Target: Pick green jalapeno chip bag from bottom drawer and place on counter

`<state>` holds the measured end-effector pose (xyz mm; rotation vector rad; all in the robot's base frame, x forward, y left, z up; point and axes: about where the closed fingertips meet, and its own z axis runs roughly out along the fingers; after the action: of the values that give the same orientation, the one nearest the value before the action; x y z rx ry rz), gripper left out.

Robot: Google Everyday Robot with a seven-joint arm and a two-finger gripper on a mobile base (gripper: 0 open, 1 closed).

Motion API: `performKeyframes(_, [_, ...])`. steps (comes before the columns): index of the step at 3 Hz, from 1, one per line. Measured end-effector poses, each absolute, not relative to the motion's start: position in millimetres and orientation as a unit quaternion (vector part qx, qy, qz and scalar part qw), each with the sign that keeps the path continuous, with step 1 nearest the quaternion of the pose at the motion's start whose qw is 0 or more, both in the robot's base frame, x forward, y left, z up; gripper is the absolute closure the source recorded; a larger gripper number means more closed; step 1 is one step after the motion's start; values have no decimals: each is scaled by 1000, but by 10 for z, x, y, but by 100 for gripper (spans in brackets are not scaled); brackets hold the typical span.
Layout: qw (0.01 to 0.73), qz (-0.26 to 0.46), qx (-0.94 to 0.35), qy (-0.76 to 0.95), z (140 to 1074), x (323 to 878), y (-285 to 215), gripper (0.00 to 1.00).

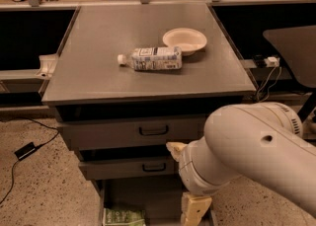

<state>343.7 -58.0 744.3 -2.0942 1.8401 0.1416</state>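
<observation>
Item, lower left of centre: small crinkled light-green jalapeno chip bag (123, 216) with white and dark print. It is lying flat at the front left of the bottom drawer, partly cut off by the lower frame edge. Judged handling: very light, soft and air-filled, with slick film that is likely to crumple and slip. A pinch across a flattened edge or seam looks safer than one across the puffed middle.

Item, lower centre: deep plain grey metal bottom drawer (148, 195). It is standing pulled open beneath two shallower drawers.

Item, upper centre: large flat grey metal counter (94, 67). It is carrying a clear plastic bottle with a white label (153, 58), lying on its side, and a shallow cream bowl (184, 40) just beyond it.

Item, lower right of centre: cream-coloured gripper (195, 210) on a bulky white arm (247, 146). It is hanging over the drawer's right side, beside the bag but apart from it. It is fully open, and it is not holding the bag.
</observation>
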Motion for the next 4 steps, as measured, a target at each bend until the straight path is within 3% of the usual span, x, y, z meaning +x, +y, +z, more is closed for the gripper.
performKeyframes(2, [197, 46, -745, 636, 7385, 3449, -461, 0])
performKeyframes(4, [208, 70, -804, 552, 6337, 3276, 540, 0])
